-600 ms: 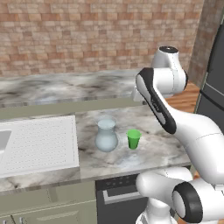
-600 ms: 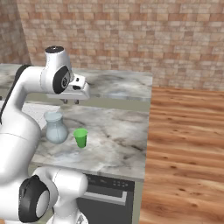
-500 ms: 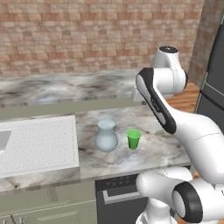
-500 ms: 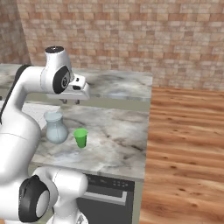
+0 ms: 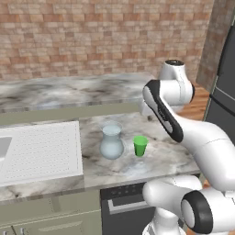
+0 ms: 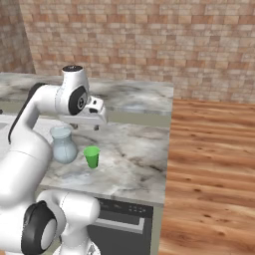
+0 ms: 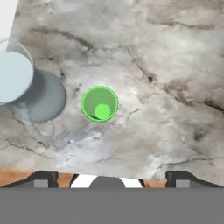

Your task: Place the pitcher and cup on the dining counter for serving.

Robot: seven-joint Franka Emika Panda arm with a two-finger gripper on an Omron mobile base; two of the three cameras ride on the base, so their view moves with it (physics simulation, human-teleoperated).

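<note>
The pale blue-grey glass pitcher (image 5: pixel 112 143) stands upright on the lower marbled counter (image 5: pixel 165 156), with the small green cup (image 5: pixel 140 145) just to its right, a narrow gap between them. Behind them rises the dining counter (image 5: pixel 69 92), a long marbled slab on a sage-green base. My gripper (image 6: pixel 85 127) hangs open well above the lower counter, pointing straight down, with nothing between its fingers. In the hand view the cup (image 7: pixel 99 103) lies slightly above and a little left of centre, the pitcher (image 7: pixel 17 78) is at the left edge, and the gripper (image 7: pixel 111 179) stands wide apart.
A white drainboard (image 5: pixel 39 151) covers the lower counter left of the pitcher. A dark appliance front (image 5: pixel 124 202) sits under the counter edge. Wooden floor (image 6: pixel 214 174) lies to the right of the counter's end. A dark fridge (image 5: pixel 225 82) stands at far right.
</note>
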